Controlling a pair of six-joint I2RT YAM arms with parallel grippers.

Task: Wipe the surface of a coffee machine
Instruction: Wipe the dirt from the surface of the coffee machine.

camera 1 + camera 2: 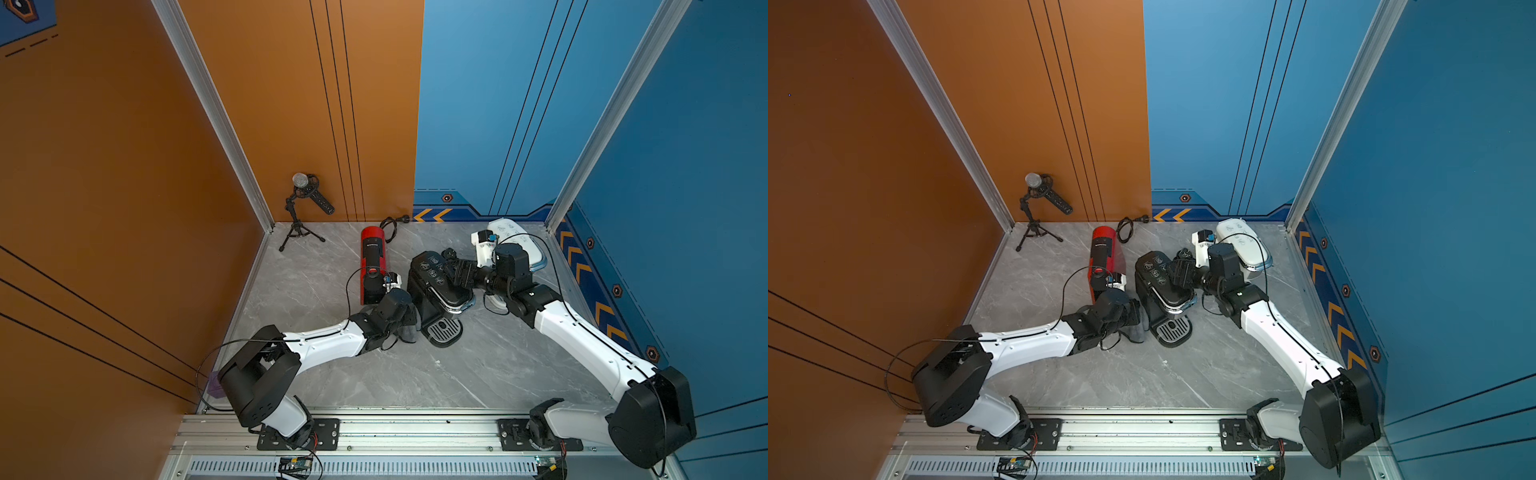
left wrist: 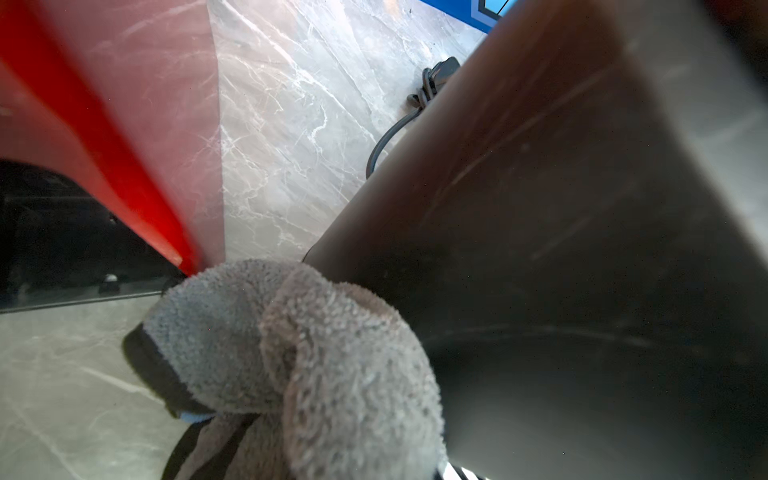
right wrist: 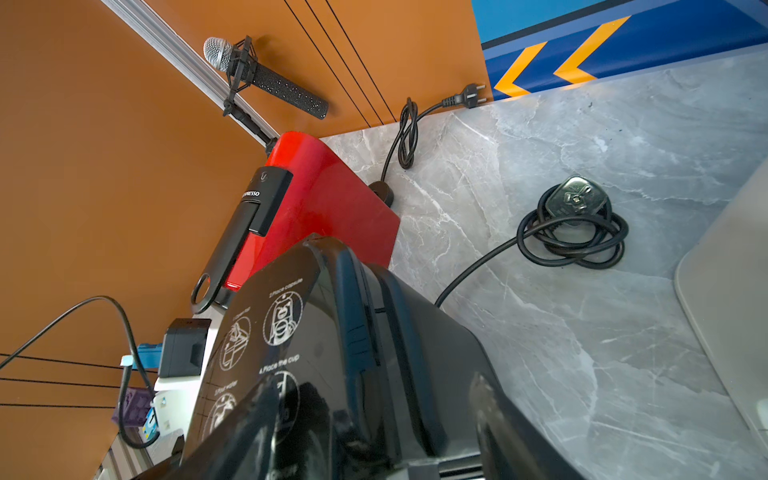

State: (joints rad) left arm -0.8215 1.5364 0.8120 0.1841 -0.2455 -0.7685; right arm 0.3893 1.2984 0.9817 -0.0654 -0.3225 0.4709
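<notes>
The black coffee machine (image 1: 428, 286) (image 1: 1156, 286) stands mid-table with its drip tray (image 1: 444, 332) toward the front. My left gripper (image 1: 405, 322) (image 2: 257, 395) is shut on a grey fluffy cloth (image 1: 409, 334) (image 2: 332, 353). The cloth is pressed against the machine's dark left side wall (image 2: 540, 249) and hides the fingertips. My right gripper (image 1: 453, 270) (image 3: 370, 399) reaches in from the right. Its fingers (image 3: 490, 411) are part open over the machine's glossy top with the printed icons (image 3: 282, 320).
A red coffee machine (image 1: 371, 257) (image 2: 104, 137) stands close on the left of the black one, leaving a narrow gap. A white machine (image 1: 519, 241) is behind my right arm. A microphone on a tripod (image 1: 301, 208) and coiled power cables (image 3: 573, 232) lie near the back wall.
</notes>
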